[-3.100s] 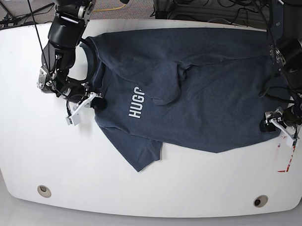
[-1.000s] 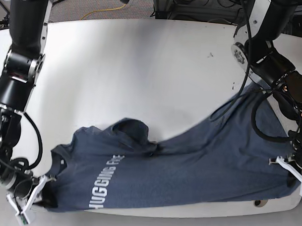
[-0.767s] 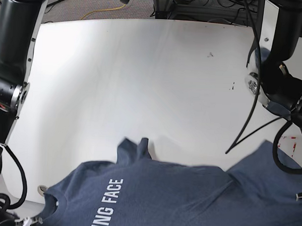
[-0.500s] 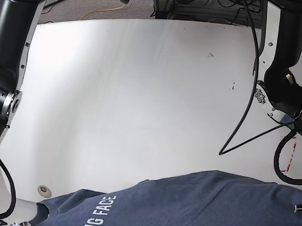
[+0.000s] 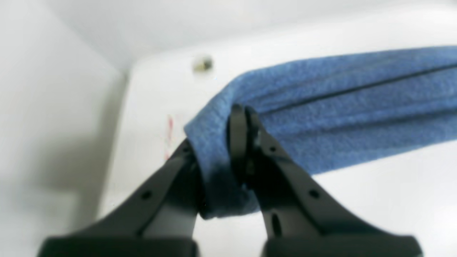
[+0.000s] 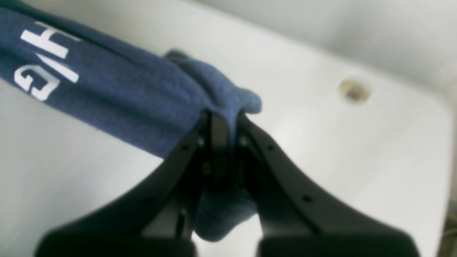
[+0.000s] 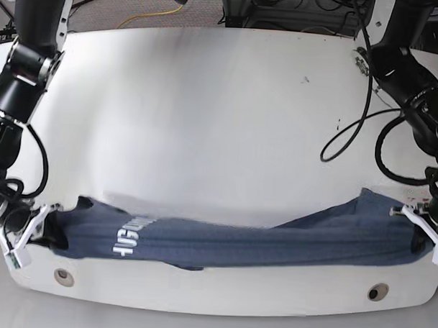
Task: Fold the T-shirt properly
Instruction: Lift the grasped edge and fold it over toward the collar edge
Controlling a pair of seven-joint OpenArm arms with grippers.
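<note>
In the left wrist view the left claw (image 5: 217, 142) is clamped on a bunched edge of the dark navy heathered cotton T-shirt (image 5: 339, 107), which runs off to the right of the frame above the white tabletop (image 5: 357, 214). In the right wrist view the right claw (image 6: 223, 132) pinches the other end, white lettering at upper left. In the base view the shirt, half a second ago hanging close before the camera, now hangs as a long band in the lower part of the frame, still held up between both claws.
</note>
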